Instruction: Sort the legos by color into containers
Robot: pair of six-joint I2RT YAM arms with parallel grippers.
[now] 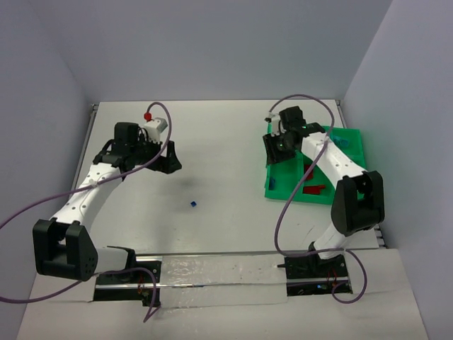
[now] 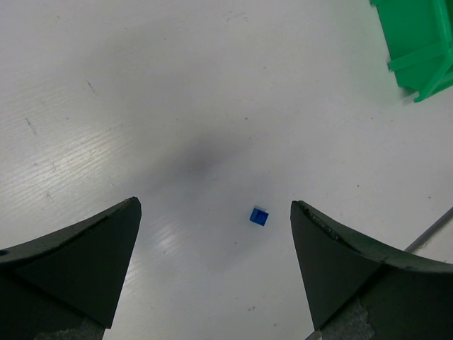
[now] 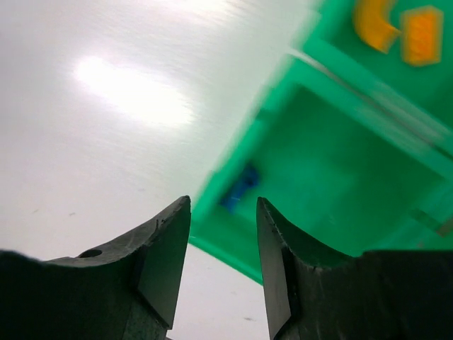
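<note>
**Sorting by colour: one blue brick loose on the bench, another in the tray**

A single blue brick (image 2: 260,216) lay on the white bench (image 2: 212,85), well apart from the green tray (image 2: 417,49), of which the left wrist view caught only a corner at its top right edge. From above, the same brick sat alone near the middle of the bench, between the two arms and closer to their bases than either set of fingers.

The left fingers (image 2: 78,262) were spread wide and empty. The loose brick showed in the gap between them, nearer the right-hand tip, and touched neither. In the top view they hung over bare bench beyond the brick.

A second blue brick (image 3: 239,190) lay inside a tray compartment, close against its outer wall near a corner, though motion blur softened its outline. Past a raised divider, orange bricks (image 3: 396,28) rested in the neighbouring compartment. The top view also showed red pieces (image 1: 311,190) in a compartment on the tray's near side.

The right fingers (image 3: 156,248) stood a narrow gap apart with nothing gripped. They were positioned above the tray's edge, and the second blue brick was visible through the gap, lower down. From above, the right arm reached over the tray's left side.
</note>
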